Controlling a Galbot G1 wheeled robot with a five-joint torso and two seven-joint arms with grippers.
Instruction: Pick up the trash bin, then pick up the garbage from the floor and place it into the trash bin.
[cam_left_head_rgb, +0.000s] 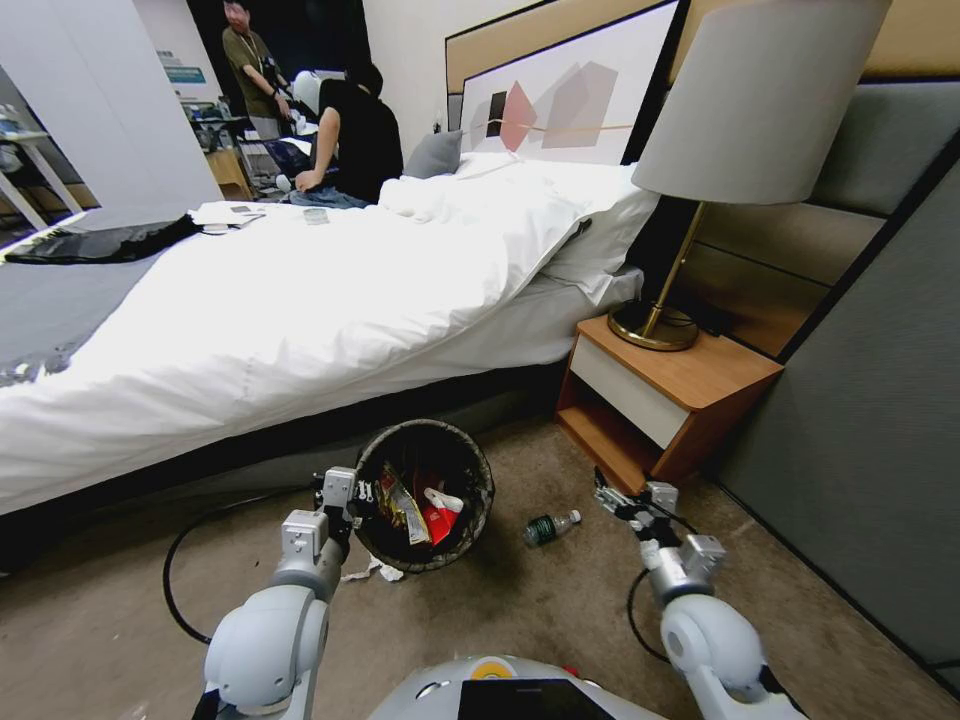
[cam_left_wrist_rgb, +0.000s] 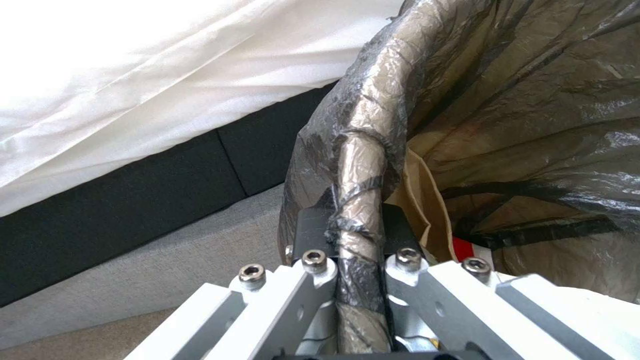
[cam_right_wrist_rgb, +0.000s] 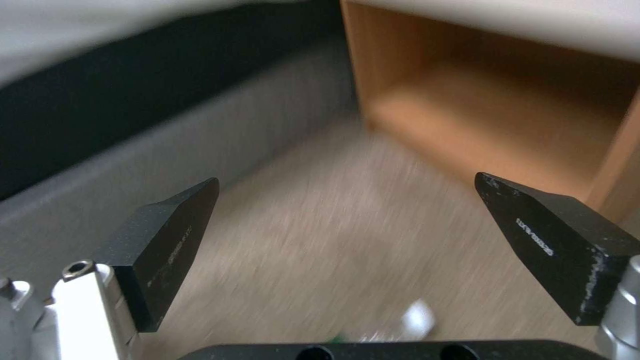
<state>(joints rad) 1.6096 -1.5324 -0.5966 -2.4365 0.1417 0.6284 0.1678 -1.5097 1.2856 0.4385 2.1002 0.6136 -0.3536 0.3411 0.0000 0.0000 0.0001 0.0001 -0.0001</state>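
1. The left gripper (cam_left_wrist_rgb: 360, 235) is nearest, its fingers clamped on the bag-lined rim of the trash bin (cam_left_head_rgb: 425, 495), held tilted just off the floor by the bed (cam_left_head_rgb: 300, 290).
2. A clear plastic bottle (cam_left_head_rgb: 550, 527) lies on the carpet between bin and right gripper (cam_left_head_rgb: 612, 497); it looks light, smooth and prone to roll, best pinched across its body.
3. The right fingers (cam_right_wrist_rgb: 167, 245) stand wide apart, holding nothing, near the nightstand (cam_left_head_rgb: 660, 400).

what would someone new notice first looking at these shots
Most striking is the trash bin, tilted and held off the carpet beside the bed, with the left gripper clamped on its bag-covered rim and red and yellow packets inside. Next is the plastic bottle lying on the carpet between the bin and the nightstand. The right gripper hangs open near the nightstand.
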